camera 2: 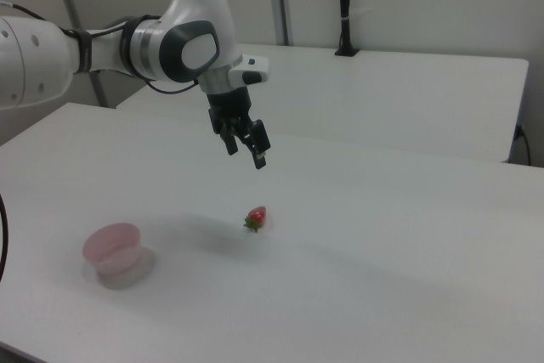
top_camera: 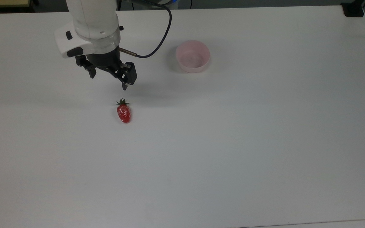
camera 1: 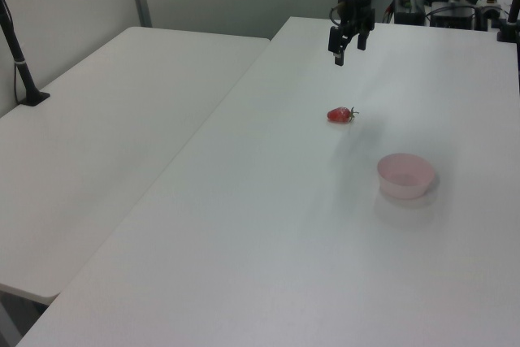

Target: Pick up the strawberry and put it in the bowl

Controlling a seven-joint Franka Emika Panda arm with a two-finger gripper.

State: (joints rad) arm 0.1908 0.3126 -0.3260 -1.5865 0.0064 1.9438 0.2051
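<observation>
Strawberry [top_camera: 124,112]: small, glossy red, longish, dark green leafy cap pointing toward the top view's upper edge. Lying flat on the white table [top_camera: 233,142], left of centre in the top view, nothing touching it. Gripper [top_camera: 109,81] up in the air in the upper left, above and clear of the fruit, fingers spread, holding nothing. Pale pink see-through bowl [top_camera: 192,56] sitting upper centre, well apart from the berry.

No legible text or labels
</observation>
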